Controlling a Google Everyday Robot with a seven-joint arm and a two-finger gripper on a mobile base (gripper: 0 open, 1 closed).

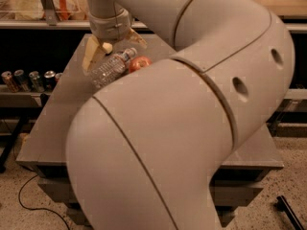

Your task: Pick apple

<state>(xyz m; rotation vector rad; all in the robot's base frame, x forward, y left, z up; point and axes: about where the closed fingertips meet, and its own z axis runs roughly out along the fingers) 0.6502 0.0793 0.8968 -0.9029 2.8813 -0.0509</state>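
Red-orange apple (139, 63) sits on the grey table (57, 123), upper left of centre in the frame, its lower right edge cut off by the big white arm (192, 109). Clear bottle (110, 67) lies on its side, cap just beside the apple's left. Gripper (113, 51) hangs above the bottle, up-left of the apple, fingers (91, 55) spread wide, holding nothing. Cans (29, 79) are lined up at the far left.
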